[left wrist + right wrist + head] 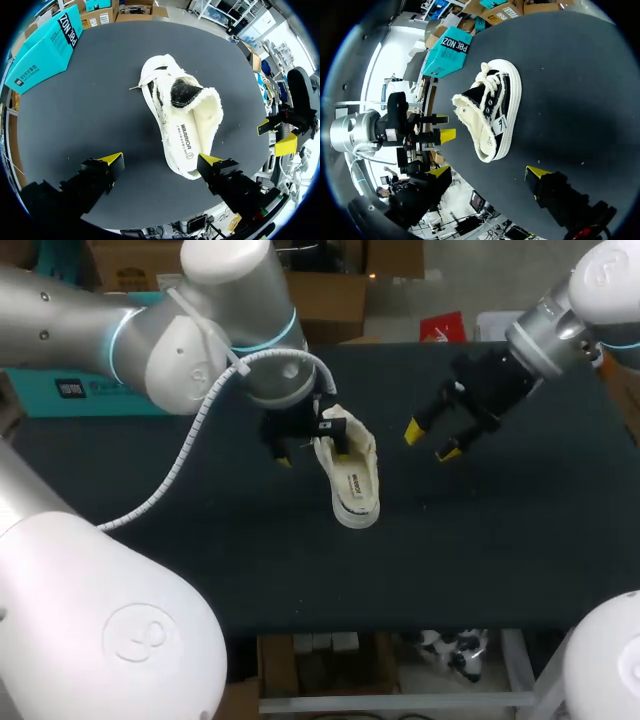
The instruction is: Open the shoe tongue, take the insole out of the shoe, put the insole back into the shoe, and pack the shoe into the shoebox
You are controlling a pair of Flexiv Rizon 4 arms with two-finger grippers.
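A black high-top shoe point(352, 478) with a white sole and cream fleece lining stands upright mid-table. No insole shows apart from it. My left gripper point(305, 445) hangs open over the shoe's far end. In the left wrist view the shoe point(182, 117) lies ahead of that gripper point(161, 160), and its heel end is close to one fingertip point(210, 160). My right gripper point(431, 441) stands open above the table to the right of the shoe, clear of it. From the right wrist the shoe point(492, 112) is ahead of that gripper's point(487, 172) spread fingers.
A teal shoebox point(90, 395) lies closed at the table's far left edge, partly behind my left arm, and shows as the teal shoebox point(42, 50) in the left wrist view. The black table point(500, 540) stretches bare toward the front and right.
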